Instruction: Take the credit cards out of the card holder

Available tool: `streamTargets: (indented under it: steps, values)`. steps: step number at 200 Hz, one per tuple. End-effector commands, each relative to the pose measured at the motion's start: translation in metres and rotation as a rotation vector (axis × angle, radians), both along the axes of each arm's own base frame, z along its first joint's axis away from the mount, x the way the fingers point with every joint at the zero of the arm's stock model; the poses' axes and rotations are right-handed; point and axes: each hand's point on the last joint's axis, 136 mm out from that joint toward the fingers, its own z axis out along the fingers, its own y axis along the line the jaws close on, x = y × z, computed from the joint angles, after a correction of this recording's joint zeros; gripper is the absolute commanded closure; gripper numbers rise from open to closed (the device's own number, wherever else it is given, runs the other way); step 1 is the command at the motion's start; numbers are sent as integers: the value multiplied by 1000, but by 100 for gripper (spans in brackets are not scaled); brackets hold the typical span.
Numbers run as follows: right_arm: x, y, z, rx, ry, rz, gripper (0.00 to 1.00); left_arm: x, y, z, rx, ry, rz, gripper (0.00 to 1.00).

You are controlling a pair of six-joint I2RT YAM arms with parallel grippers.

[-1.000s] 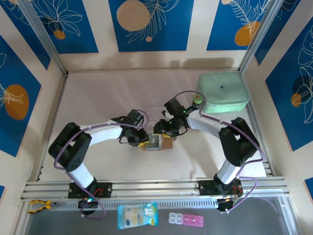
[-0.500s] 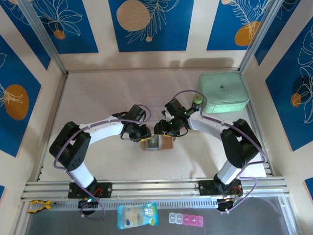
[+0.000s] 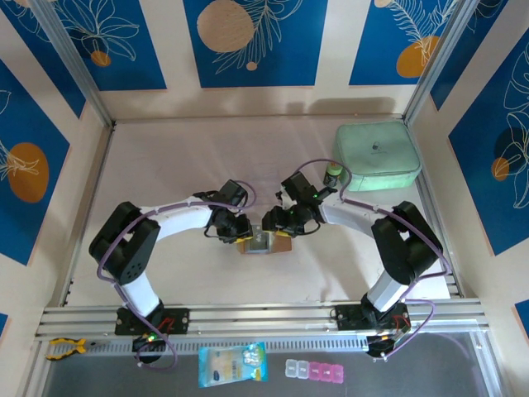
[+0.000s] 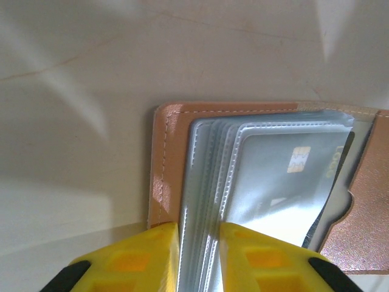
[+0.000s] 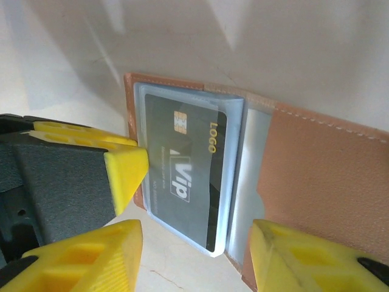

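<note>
The tan card holder (image 3: 266,243) lies open mid-table between both arms. In the left wrist view its tan edge (image 4: 163,158) and a stack of pale grey sleeves (image 4: 206,176) show, and my left gripper (image 4: 199,230) is part open over those sleeves. A dark grey credit card (image 5: 182,167) with a chip and "Vip" lettering sits in the top clear sleeve. My right gripper (image 5: 196,240) stands open, its fingers either side of the card's near end without touching it. The left gripper's yellow finger (image 5: 124,170) rests at the holder's left edge. From above, the left gripper (image 3: 240,231) and right gripper (image 3: 277,224) crowd the holder.
A large mint-green case (image 3: 376,157) sits at the back right with a small green-capped thing (image 3: 332,169) beside it. Outside the near rail lie a blue-and-yellow packet (image 3: 233,364), a clear pill box (image 3: 318,370) and a yellow clamp (image 3: 62,347).
The left gripper has stayed at the card holder's left edge. The right gripper has dipped slightly closer over the holder. The holder stays in place.
</note>
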Motion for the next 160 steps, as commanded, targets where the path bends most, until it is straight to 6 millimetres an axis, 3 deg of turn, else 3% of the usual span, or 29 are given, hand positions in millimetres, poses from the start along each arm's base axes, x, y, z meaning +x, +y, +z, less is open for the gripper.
streamTargets:
  steps: [1,66,160]
  values:
    - [0,12,5,97,20,21,51,-13,10,-15,54,38,-17,76]
    - [2,17,-2,123,41,22,61,-17,12,-19,59,49,-17,79]
    - [0,21,-20,114,89,31,66,-21,14,-22,54,58,-8,80]
